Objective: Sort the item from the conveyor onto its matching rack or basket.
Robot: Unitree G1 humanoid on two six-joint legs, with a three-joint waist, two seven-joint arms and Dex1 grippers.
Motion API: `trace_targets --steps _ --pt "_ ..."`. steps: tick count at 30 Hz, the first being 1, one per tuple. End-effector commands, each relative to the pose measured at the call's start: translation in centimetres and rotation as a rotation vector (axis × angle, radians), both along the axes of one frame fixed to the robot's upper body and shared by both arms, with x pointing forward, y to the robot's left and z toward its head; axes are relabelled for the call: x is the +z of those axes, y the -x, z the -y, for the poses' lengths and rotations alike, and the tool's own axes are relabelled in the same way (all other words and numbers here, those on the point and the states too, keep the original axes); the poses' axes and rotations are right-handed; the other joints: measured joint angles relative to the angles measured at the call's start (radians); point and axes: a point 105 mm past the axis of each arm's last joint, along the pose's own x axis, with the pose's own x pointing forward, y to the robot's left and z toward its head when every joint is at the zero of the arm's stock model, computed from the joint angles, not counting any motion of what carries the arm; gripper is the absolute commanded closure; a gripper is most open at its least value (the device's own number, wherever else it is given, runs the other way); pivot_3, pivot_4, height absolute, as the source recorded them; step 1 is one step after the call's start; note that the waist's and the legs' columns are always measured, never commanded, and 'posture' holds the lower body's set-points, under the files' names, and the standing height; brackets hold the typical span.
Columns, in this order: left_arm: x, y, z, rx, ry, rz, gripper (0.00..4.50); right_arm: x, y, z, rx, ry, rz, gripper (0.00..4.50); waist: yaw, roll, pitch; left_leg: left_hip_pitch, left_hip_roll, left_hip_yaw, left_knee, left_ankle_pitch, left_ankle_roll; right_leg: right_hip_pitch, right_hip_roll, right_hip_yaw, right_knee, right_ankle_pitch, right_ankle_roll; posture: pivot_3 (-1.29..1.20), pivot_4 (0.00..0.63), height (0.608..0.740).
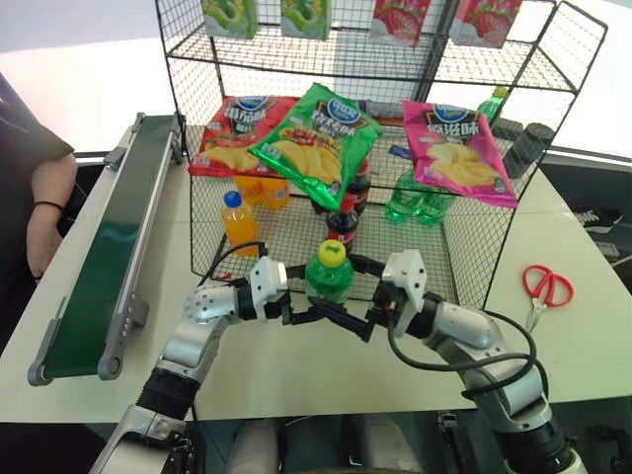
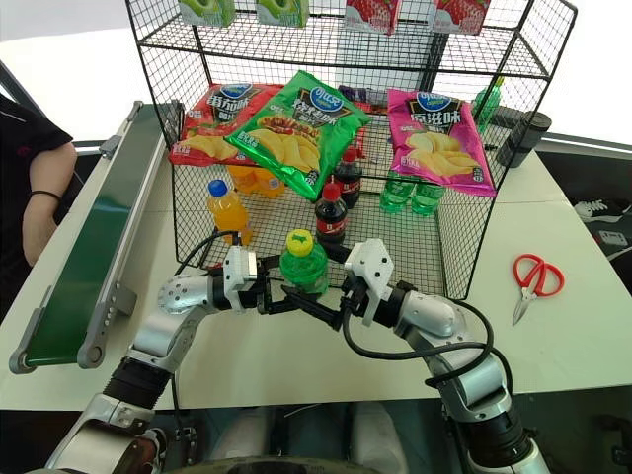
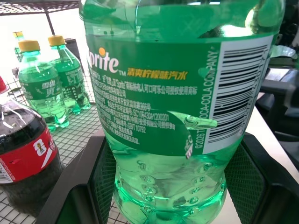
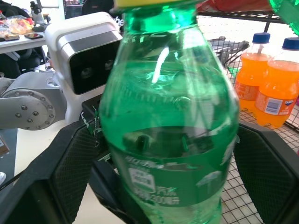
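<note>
i see the green soda bottle upright at the rack's open front, my left pincer clamped shut on its base. my right pincer brackets it with fingers apart, no contact yet. cola bottles and an orange bottle stand just behind it; scissors lie on the counter.

One green soda bottle with a yellow cap is counted between two grippers, the left gripper and the right gripper. Two more green bottles are counted inside the single wire rack. Two cola bottles and at least two orange-drink bottles are seen there. Three chip bags are counted. One conveyor and one pair of scissors are present.
</note>
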Motion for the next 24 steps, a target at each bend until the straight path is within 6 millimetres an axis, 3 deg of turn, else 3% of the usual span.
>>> trace_targets --steps 1,2,5,8,9,14,24 --pt "1.8 -0.1 0.4 -0.008 0.036 0.078 1.8 1.0 0.2 -0.2 0.019 -0.046 0.018 1.28 0.0 0.0 0.0 0.0 0.0 0.0 0.0 0.0 0.0 0.0 0.0 0.0 0.0 0.0 0.0 0.0 0.15 0.74" --pt "1.9 -0.1 0.4 -0.007 0.037 0.079 1.8 1.1 0.2 -0.2 0.02 -0.049 0.016 1.52 0.0 0.0 0.0 0.0 0.0 0.0 0.0 0.0 0.0 0.0 0.0 0.0 0.0 0.0 0.0 0.0 0.15 0.74" --pt "2.0 -0.1 0.6 -0.014 0.046 0.058 1.8 1.0 0.1 -0.1 0.012 -0.047 0.022 1.52 0.0 0.0 0.0 0.0 0.0 0.0 0.0 0.0 0.0 0.0 0.001 0.0 0.0 0.0 0.0 0.0 0.15 0.74" --pt "2.0 -0.3 0.5 -0.002 0.05 0.037 0.3 1.0 -0.1 0.0 -0.004 -0.043 0.036 1.52 0.001 0.0 0.0 0.0 0.0 0.0 0.0 0.0 0.0 0.0 0.001 0.0 0.0 0.0 0.0 0.0 0.15 0.74" --pt "2.0 -0.5 0.4 0.011 0.044 0.043 0.1 1.1 -0.3 0.2 -0.014 -0.044 0.042 1.52 0.002 0.0 0.0 0.0 0.0 0.0 0.0 0.0 0.0 0.0 0.001 0.0 0.0 0.0 0.0 0.0 0.15 0.74" --pt "0.9 -0.7 -0.8 0.063 0.0 -0.003 0.1 1.4 -1.4 1.7 -0.108 -0.034 0.078 1.52 0.001 0.0 0.0 0.0 0.0 0.0 0.0 0.0 0.0 0.0 0.001 0.0 0.0 0.0 0.0 0.0 0.15 0.74" --pt "-0.7 -0.2 -3.4 0.215 -0.027 -0.057 0.1 -0.1 -5.0 10.8 -0.606 0.034 0.123 1.52 0.018 0.0 0.0 0.0 0.001 0.0 0.0 0.0 0.0 0.0 0.0 0.001 0.0 0.0 0.0 0.0 0.15 0.74"
